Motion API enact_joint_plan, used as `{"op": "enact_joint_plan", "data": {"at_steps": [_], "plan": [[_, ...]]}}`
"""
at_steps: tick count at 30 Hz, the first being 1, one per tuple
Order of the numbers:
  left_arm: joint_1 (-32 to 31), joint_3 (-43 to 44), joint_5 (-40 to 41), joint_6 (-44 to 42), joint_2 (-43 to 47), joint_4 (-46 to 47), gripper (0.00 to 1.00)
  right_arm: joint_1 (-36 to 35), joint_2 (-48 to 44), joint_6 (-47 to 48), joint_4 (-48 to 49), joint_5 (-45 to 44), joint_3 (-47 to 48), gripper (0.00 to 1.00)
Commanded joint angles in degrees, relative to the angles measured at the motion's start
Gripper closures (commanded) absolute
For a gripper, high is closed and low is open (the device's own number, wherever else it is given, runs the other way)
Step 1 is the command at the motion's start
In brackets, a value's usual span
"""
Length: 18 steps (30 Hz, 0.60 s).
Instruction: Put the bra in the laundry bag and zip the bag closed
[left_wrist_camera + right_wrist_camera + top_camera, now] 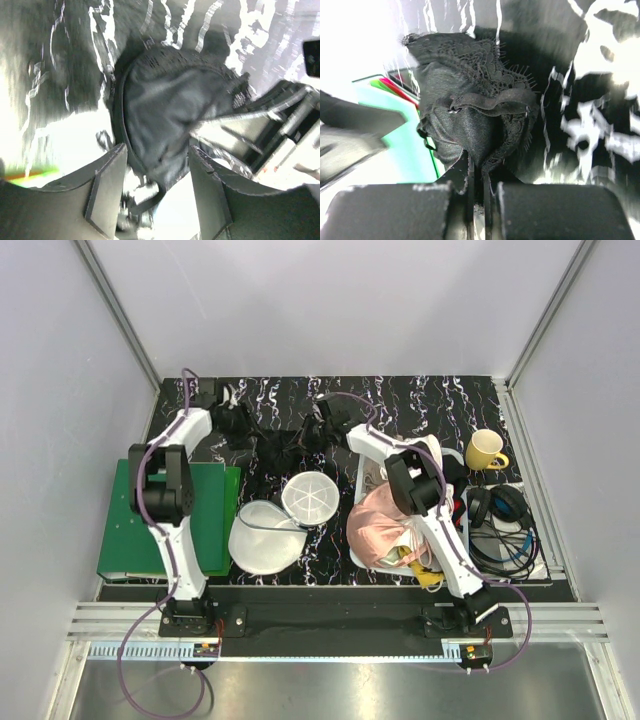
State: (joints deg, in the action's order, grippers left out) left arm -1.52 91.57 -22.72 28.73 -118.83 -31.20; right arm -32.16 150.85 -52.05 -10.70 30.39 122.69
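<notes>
The black bra [280, 445] lies stretched across the far middle of the marbled table, one arm at each end. My left gripper [235, 422] is at its left end. In the left wrist view its jaws [157, 150] stand half wide, open over the bunched lower part of a cup of the bra [170, 105]. My right gripper [330, 428] is at the right end. In the right wrist view it is shut [477, 167] on the other cup's lace-edged fabric [465, 120]. The white mesh laundry bag [262, 540] lies nearer the arms, its round ribbed panel [310, 498] flipped open.
A green board [165, 520] lies under the left arm. A shiny pink garment [385, 525] lies over a white basket [366, 472] beside the right arm. A yellow mug [485, 450] and black headphones with cables [505, 525] sit at the right edge.
</notes>
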Motion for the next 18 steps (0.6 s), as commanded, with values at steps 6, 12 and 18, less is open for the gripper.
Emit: {"op": "enact_joint_plan", "data": {"at_steps": [6,12,18], "plan": [[0.1,-12.6,2.2,0.4,22.0,-4.6,0.42,0.5,-16.4,12.0,-8.2,-2.9,-3.8,1.00],[-0.6,-20.2,1.5,-0.4,33.5,-9.8,0.38,0.5,-22.3,15.7,-11.2,-3.7,-4.9,1.00],[-3.4,-21.2,-2.9,-1.5,40.2,-11.0,0.32,0.4,-27.4,15.7,-13.7,-2.4,-5.8,1.00]]}}
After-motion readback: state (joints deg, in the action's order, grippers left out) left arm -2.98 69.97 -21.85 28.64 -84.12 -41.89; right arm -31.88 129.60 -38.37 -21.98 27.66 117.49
